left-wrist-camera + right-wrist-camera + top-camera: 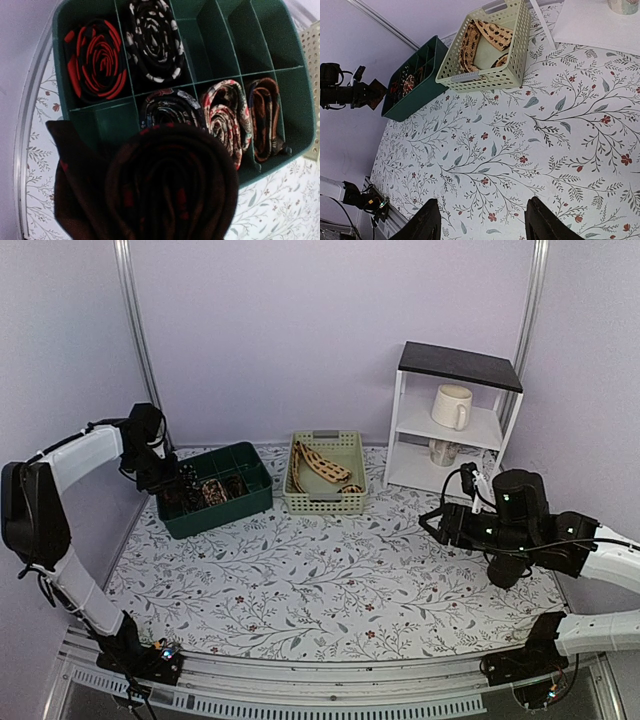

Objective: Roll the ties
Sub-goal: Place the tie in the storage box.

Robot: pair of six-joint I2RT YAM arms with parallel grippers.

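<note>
Well, floral tablecloth (330, 570), lilac walls (300, 330); left end effector (172, 480) clasps rolled tie (172, 187), right end effector (484, 210) gapes.

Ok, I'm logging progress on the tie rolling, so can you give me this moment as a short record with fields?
left gripper: shut on rolled dark tie, at the left end of the green divided bin
bin contents: red-striped roll plus four other rolled ties; several compartments empty
right gripper: open, holding nothing, above floral tablecloth
beige basket: beige spotted tie, unrolled
</note>
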